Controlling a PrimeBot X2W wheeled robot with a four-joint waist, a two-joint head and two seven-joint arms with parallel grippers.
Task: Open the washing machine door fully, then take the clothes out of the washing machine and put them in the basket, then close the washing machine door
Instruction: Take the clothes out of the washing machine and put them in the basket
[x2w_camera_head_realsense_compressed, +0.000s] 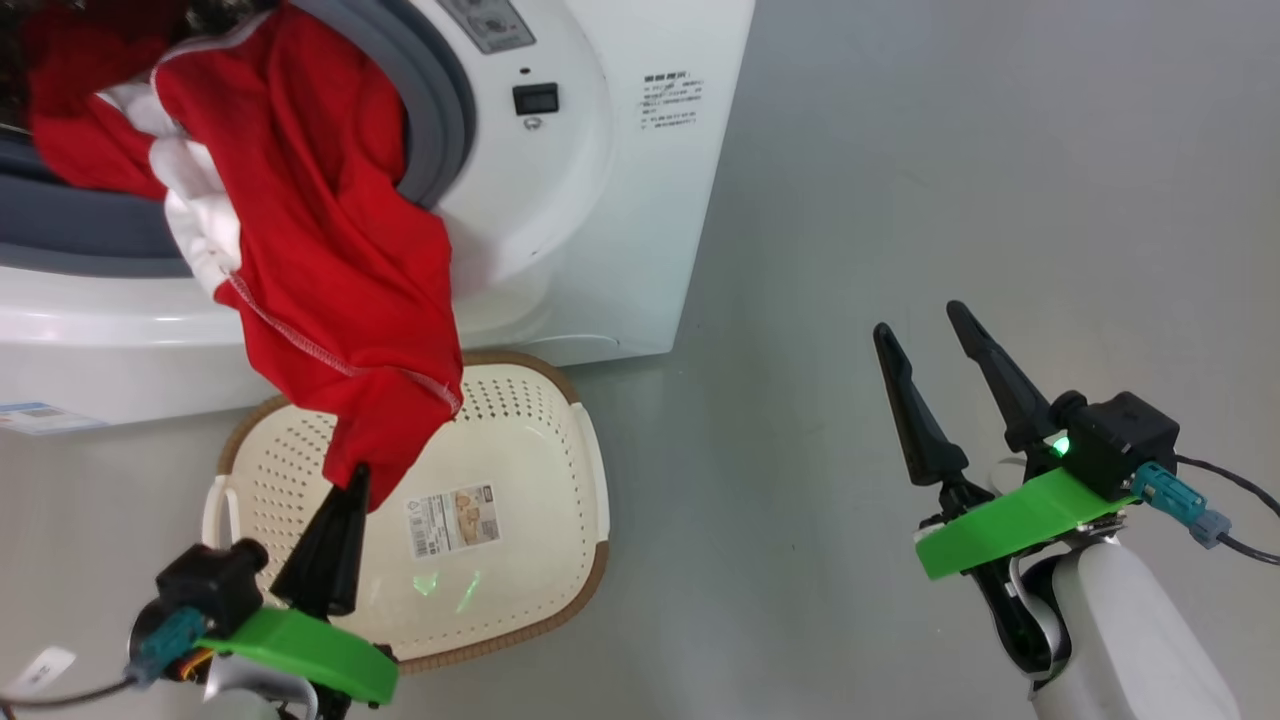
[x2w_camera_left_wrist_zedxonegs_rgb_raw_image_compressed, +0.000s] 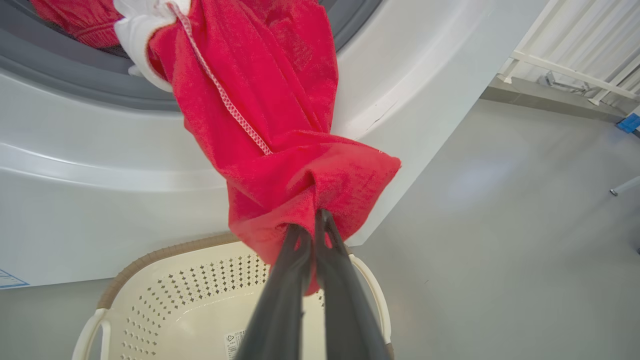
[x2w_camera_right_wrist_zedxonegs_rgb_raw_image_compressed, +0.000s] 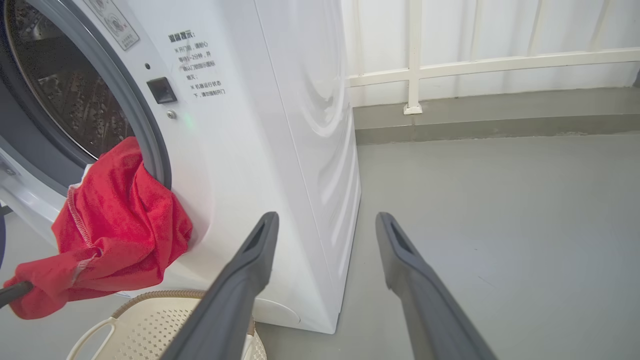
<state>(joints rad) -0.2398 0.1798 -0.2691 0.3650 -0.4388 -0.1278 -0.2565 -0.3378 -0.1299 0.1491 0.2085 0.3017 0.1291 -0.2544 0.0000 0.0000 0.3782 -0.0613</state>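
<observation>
The washing machine (x2w_camera_head_realsense_compressed: 600, 200) fills the ten-to-twelve o'clock part of the head view, its mouth open and ringed by the grey rubber seal (x2w_camera_head_realsense_compressed: 445, 120). Red and white clothes (x2w_camera_head_realsense_compressed: 60, 120) lie bunched in the mouth of the perforated steel drum (x2w_camera_right_wrist_zedxonegs_rgb_raw_image_compressed: 65, 100). One red garment (x2w_camera_head_realsense_compressed: 330, 280) with white stitching along its hem spills out over the seal and hangs down the white front panel toward six o'clock. The left gripper (x2w_camera_head_realsense_compressed: 354, 478), rising from seven o'clock of the head view, has its fingers (x2w_camera_left_wrist_zedxonegs_rgb_raw_image_compressed: 285, 290) clenched on the bunched lower end of that garment. In the left wrist view the two dark tips meet inside a fold of the cloth. The cream basket (x2w_camera_head_realsense_compressed: 590, 480) with its brown woven-look rim sits on the grey floor (x2w_camera_head_realsense_compressed: 900, 150), right against the machine's base, at six o'clock from the drum opening. The gripped end hangs over the part of the basket nearest the machine, and in the right wrist view it appears clear of the rim. The basket's bottom shows a paper label (x2w_camera_head_realsense_compressed: 452, 520) and two green glints of light. The right gripper (x2w_camera_head_realsense_compressed: 918, 320) hovers at four o'clock of the head view, well apart from the basket and machine, its fingers (x2w_camera_right_wrist_zedxonegs_rgb_raw_image_compressed: 240, 280) spread wide and grasping nothing. A small blue label (x2w_camera_head_realsense_compressed: 40, 415) sits at the machine's base at nine o'clock.
</observation>
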